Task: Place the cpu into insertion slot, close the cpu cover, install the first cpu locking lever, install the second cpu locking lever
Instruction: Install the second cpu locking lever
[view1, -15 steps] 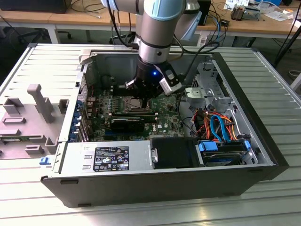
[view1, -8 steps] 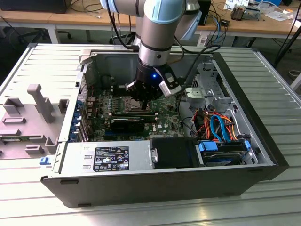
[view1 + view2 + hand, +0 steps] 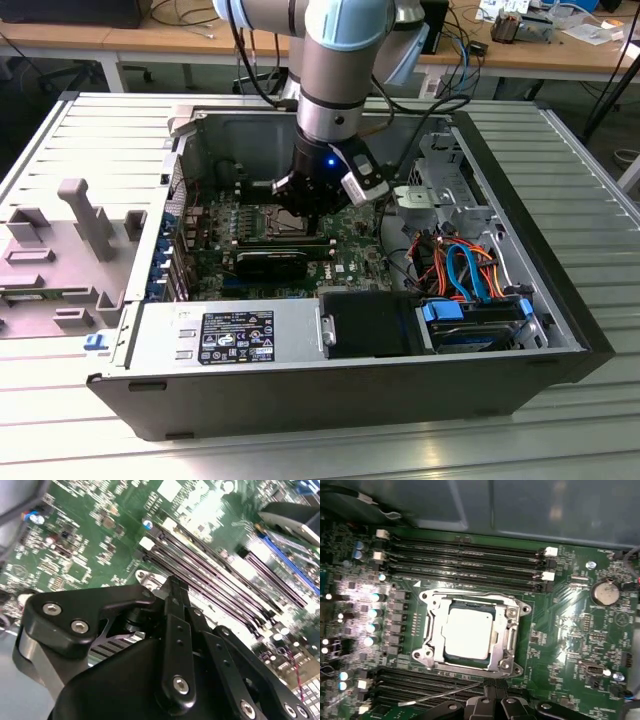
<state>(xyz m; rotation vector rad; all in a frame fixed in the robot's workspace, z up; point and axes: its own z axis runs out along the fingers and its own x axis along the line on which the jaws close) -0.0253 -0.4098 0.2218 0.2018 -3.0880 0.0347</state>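
In the first wrist view the cpu (image 3: 469, 630) lies flat in the insertion slot (image 3: 466, 659), its silver top showing through the window of the cpu cover (image 3: 436, 630), which is down over it. A thin wire locking lever (image 3: 440, 695) sticks out slanting beside the socket, and its inner end meets my gripper (image 3: 492, 684). The gripper's black fingers are shut together with nothing visibly between them, just beside the socket's edge. In the second wrist view the gripper (image 3: 172, 584) points down at the green board near the memory slots. In the exterior view the gripper (image 3: 300, 224) is low over the socket inside the open computer case.
Long black memory slots (image 3: 465, 562) run along both sides of the socket. A coin battery (image 3: 606, 591) sits on the board. In the exterior view a black heatsink block (image 3: 272, 262), a power supply (image 3: 230, 335), coloured cables (image 3: 460, 270) and the case walls (image 3: 190, 140) hem in the board.
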